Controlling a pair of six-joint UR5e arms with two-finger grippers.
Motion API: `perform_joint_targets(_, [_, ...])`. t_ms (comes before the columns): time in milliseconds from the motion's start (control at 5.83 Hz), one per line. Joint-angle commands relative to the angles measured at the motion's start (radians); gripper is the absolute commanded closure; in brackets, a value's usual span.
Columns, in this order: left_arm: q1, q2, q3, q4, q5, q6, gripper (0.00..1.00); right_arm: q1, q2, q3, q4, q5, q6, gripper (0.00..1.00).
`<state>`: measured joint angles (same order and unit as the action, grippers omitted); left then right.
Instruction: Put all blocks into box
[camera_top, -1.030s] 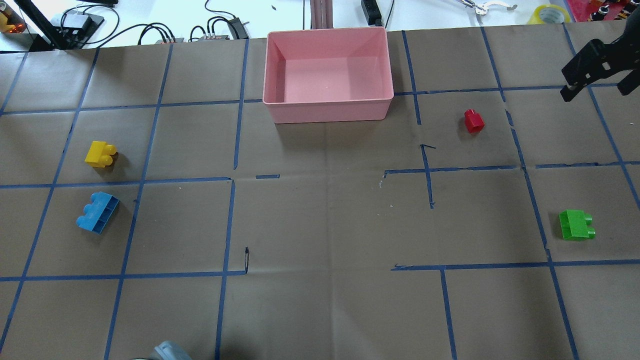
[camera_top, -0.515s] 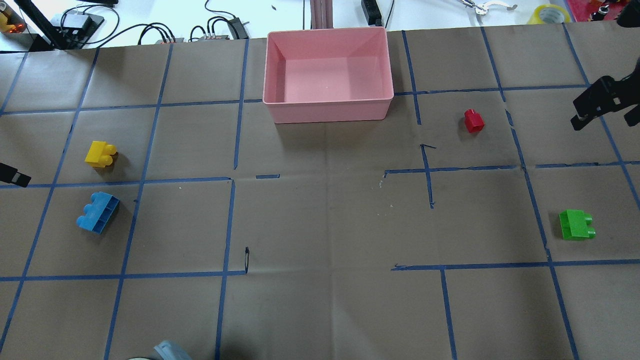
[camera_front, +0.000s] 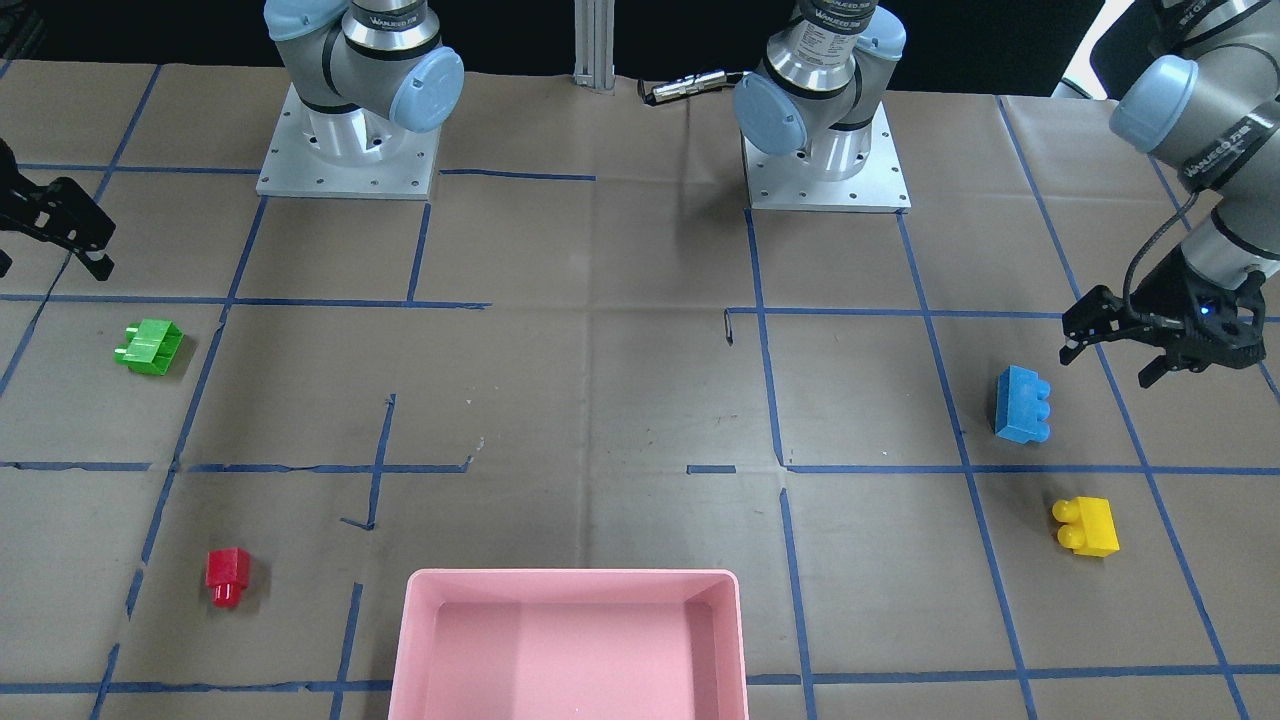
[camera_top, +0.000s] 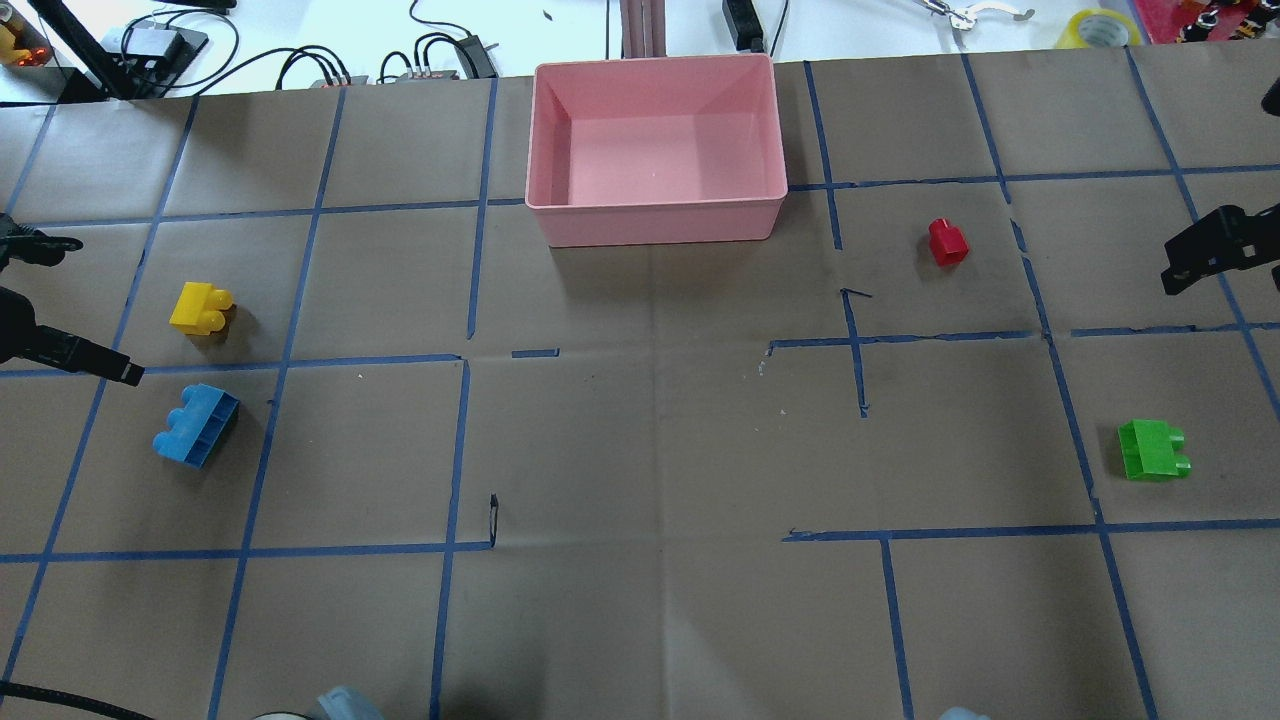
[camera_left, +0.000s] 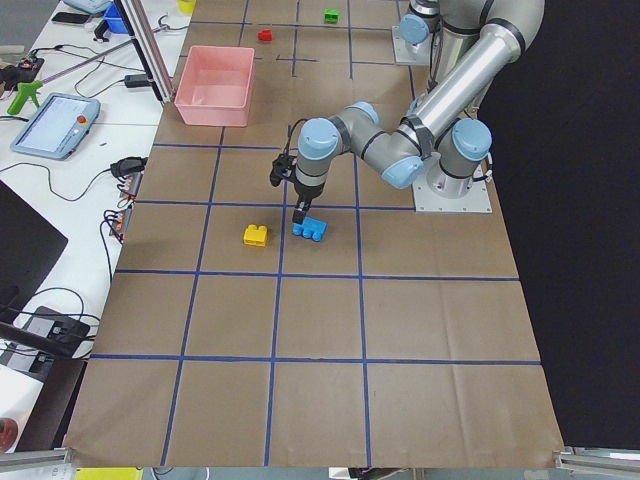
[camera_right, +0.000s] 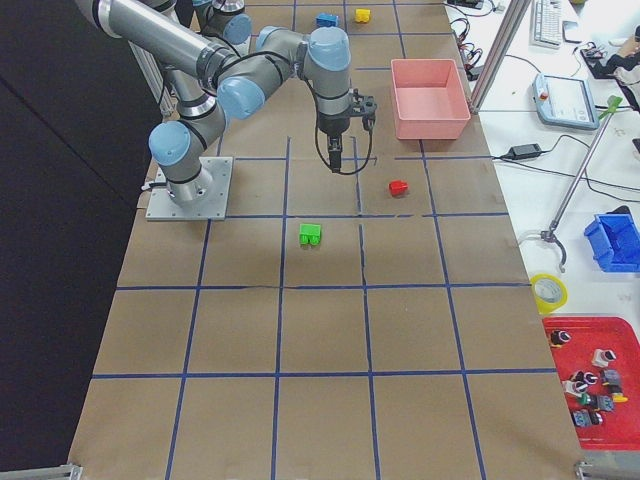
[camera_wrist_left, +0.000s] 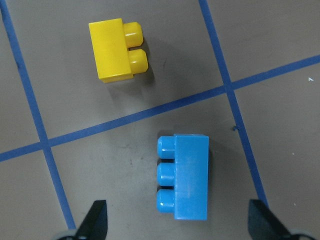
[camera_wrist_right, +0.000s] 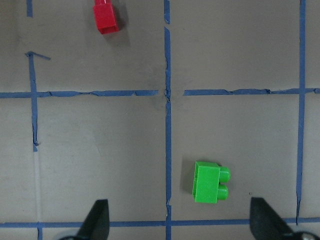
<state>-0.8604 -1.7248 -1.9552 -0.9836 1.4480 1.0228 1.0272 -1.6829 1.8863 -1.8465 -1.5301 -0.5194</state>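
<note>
The pink box (camera_top: 655, 225) stands empty at the far middle of the table. The yellow brick (camera_top: 200, 307) and the blue brick (camera_top: 195, 425) lie at the left. My left gripper (camera_top: 105, 310) hovers open just left of them; in the left wrist view its fingers straddle the blue brick (camera_wrist_left: 187, 182) from above, with the yellow brick (camera_wrist_left: 116, 49) beyond. The red brick (camera_top: 947, 242) and the green brick (camera_top: 1152, 450) lie at the right. My right gripper (camera_top: 1230, 280) is open and empty at the right edge, above the table; the green brick (camera_wrist_right: 210, 182) shows below it.
Blue tape lines grid the brown paper on the table. Both arm bases (camera_front: 345, 150) stand at the robot's side. Cables and power bricks (camera_top: 440, 55) and a yellow tape roll (camera_top: 1098, 28) lie beyond the far edge, behind the box.
My left gripper has come in from the left edge over the blue and yellow bricks. My right gripper has moved nearer, toward the green brick. No brick has moved.
</note>
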Motion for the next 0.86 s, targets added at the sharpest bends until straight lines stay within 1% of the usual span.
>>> perform_joint_targets(0, [-0.017, -0.076, -0.008, 0.052, -0.001, 0.0, 0.01, -0.006, 0.032, 0.057, -0.033, -0.011, -0.002, 0.01])
perform_joint_targets(172, [-0.017, -0.099, -0.024, 0.055, 0.0, -0.003, 0.01, -0.044, 0.096, 0.06, -0.069, -0.01, -0.008, 0.01])
perform_joint_targets(515, [-0.017, -0.127, -0.066, 0.101, 0.0, 0.008, 0.01, -0.09, 0.208, 0.086, -0.198, -0.018, -0.027, 0.01])
perform_joint_targets(687, [-0.017, -0.142, -0.068, 0.106, 0.003, 0.013, 0.01, -0.099, 0.232, 0.158, -0.367, -0.05, -0.031, 0.01])
